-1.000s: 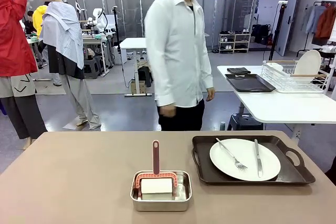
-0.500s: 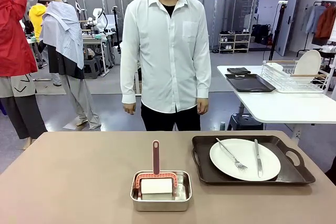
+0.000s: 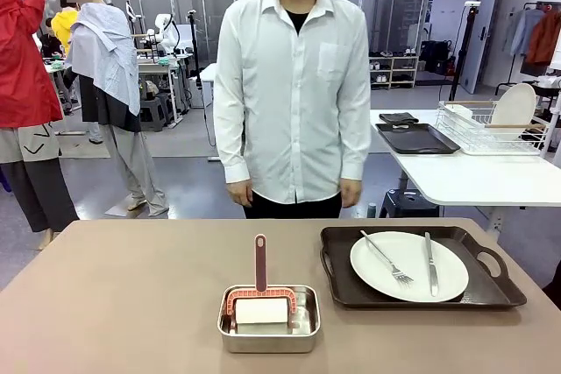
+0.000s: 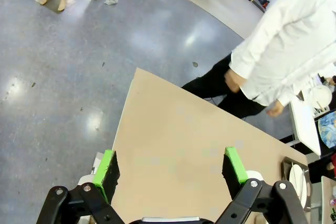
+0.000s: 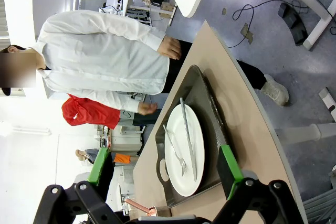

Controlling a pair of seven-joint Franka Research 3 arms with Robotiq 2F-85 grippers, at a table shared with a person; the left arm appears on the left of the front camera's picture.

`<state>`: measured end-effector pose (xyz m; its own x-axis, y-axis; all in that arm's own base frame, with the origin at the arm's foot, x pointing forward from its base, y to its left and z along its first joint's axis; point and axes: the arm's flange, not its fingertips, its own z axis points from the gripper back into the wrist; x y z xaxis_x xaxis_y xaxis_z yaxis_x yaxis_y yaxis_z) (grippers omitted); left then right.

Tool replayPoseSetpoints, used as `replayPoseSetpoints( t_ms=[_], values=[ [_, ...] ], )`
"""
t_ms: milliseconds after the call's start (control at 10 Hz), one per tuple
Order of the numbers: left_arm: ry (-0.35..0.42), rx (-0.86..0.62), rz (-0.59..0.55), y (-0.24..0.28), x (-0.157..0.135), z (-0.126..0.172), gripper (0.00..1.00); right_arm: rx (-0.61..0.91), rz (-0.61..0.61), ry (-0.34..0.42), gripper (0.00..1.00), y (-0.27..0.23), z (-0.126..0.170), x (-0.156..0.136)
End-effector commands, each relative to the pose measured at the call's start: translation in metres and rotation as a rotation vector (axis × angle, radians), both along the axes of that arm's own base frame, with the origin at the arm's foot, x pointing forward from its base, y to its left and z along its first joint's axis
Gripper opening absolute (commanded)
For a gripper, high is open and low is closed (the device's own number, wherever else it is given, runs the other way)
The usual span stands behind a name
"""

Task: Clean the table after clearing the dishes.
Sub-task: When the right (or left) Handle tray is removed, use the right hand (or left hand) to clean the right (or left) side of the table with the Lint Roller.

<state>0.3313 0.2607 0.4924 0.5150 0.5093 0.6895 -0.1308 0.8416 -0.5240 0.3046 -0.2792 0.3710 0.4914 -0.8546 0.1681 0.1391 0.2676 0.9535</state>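
Table [image 3: 114,295]: one plate [image 3: 451,282], fork [image 3: 387,260], knife [image 3: 430,264] on tray [image 3: 337,295], right side, we judge for carrying off. Cleaning tool [image 3: 260,264] parked in pan [image 3: 267,342]. Our left gripper [image 4: 169,153], right gripper [image 5: 164,150]: spread, empty.

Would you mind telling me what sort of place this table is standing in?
Probably a lab or workshop hall staged for a dining chore: polished grey floor and cluttered workbenches behind the person, a dish rack on a side table, and a plate on a tray on the table.
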Motion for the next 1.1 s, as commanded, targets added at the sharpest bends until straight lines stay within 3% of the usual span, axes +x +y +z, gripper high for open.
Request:
replayPoseSetpoints(
  t_ms=[0, 1000],
  values=[
    [0.001, -0.002, -0.012, 0.0013, -0.0019, 0.0042, 1.00, 0.017, -0.012, -0.007, 1.00, 0.0001, 0.0015, -0.0005],
    [0.001, -0.002, -0.012, 0.0013, -0.0019, 0.0042, 1.00, 0.017, -0.012, -0.007, 1.00, 0.0001, 0.0015, -0.0005]
  ],
)
